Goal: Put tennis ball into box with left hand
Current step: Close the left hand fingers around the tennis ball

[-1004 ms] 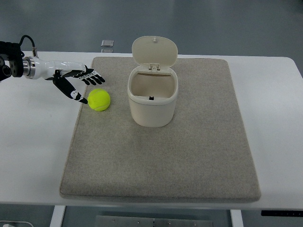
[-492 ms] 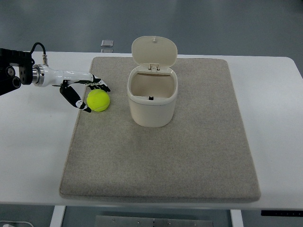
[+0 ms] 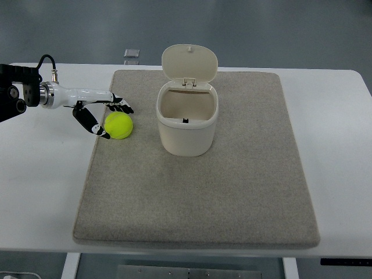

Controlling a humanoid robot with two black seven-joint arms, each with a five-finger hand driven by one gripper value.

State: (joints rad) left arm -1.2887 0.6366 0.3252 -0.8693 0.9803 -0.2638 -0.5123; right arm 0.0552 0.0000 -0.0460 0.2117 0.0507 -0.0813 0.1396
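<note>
A yellow-green tennis ball point(image 3: 118, 125) lies on the grey mat point(image 3: 232, 192) near its left edge. My left hand point(image 3: 110, 118) comes in from the left edge and sits around the ball's left side, fingers spread above it and thumb below it, open and not closed on it. The cream box point(image 3: 188, 125) stands upright to the right of the ball with its lid point(image 3: 189, 63) flipped up and its inside empty. My right arm is out of view.
The mat lies on a white table point(image 3: 40, 174). A small grey object point(image 3: 132, 54) sits at the table's far edge behind the mat.
My left hand has moved right and down to the ball, from just left of it to fingers and thumb bracketing it. The ball has shifted slightly left.
</note>
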